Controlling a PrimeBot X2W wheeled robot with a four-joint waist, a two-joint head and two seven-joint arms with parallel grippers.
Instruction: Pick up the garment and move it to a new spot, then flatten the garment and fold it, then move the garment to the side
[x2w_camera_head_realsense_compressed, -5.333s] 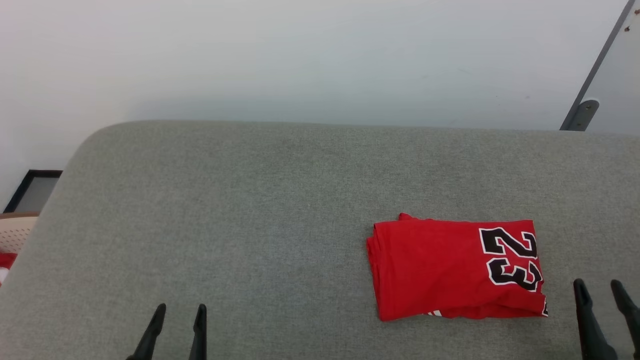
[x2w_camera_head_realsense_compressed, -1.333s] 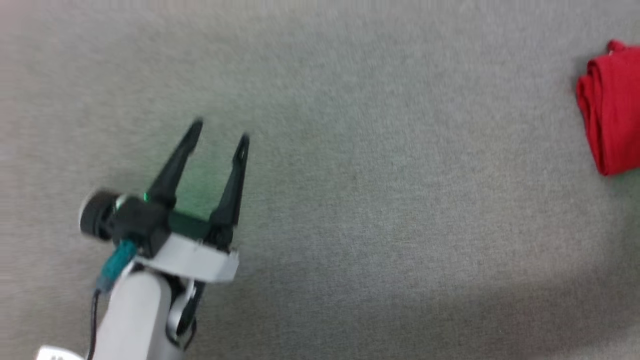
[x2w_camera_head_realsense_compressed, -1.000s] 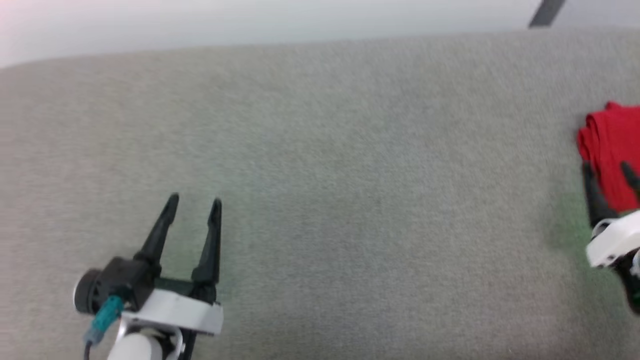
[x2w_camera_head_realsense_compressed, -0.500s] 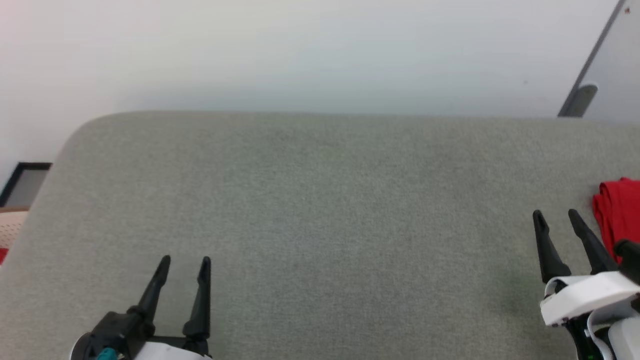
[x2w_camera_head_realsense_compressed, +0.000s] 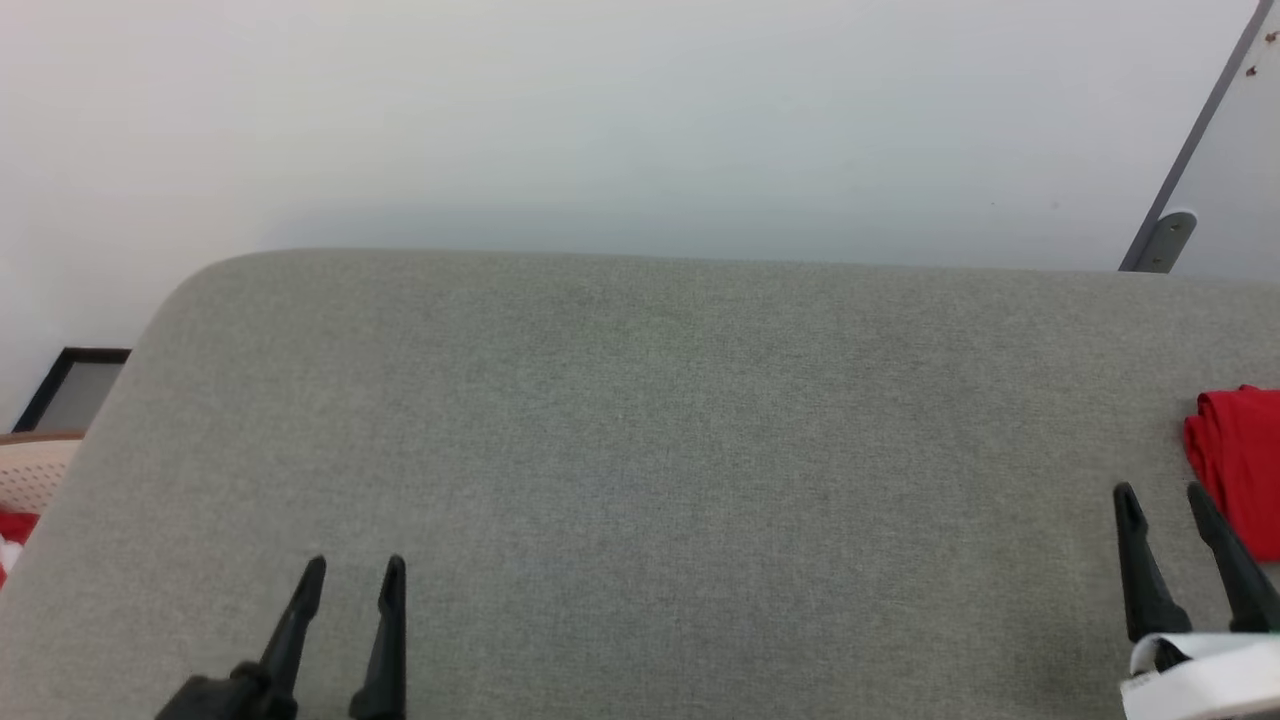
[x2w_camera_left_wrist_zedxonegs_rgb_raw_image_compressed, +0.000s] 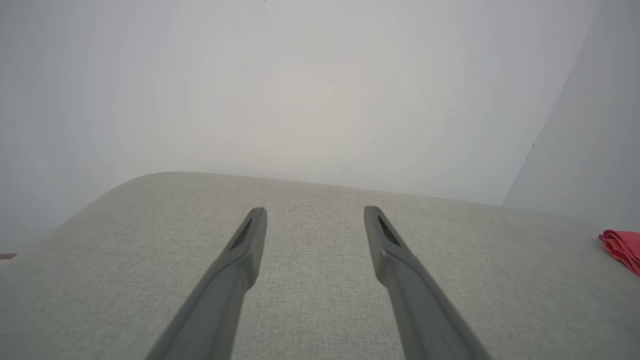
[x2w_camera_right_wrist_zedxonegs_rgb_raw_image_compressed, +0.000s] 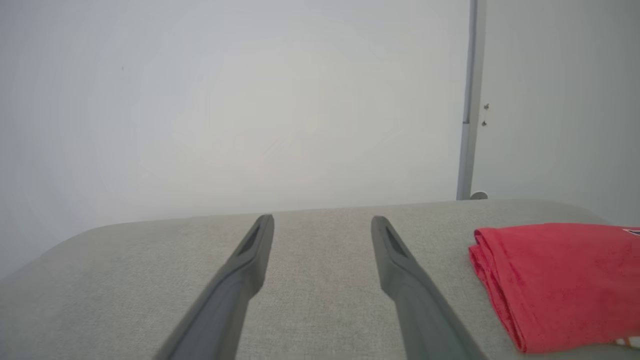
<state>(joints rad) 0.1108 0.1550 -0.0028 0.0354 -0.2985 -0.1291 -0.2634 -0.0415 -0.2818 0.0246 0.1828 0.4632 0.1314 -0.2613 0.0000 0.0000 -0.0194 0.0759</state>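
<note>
Fingers parted and empty, the right gripper (x2w_camera_head_realsense_compressed: 1160, 492) sits just left of the garment (x2w_camera_head_realsense_compressed: 1240, 470), a red folded layered bundle toward the grey cushion's (x2w_camera_head_realsense_compressed: 640, 450) right end, well apart from the equally spread left gripper (x2w_camera_head_realsense_compressed: 356, 562)

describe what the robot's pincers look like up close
The left pincer and the right pincer each have two long, slim dark fingers tapering to narrow tips. In the wrist views the fingers look matt grey, with a slotted recess near each tip. A white housing sits at the right one's base.
</note>
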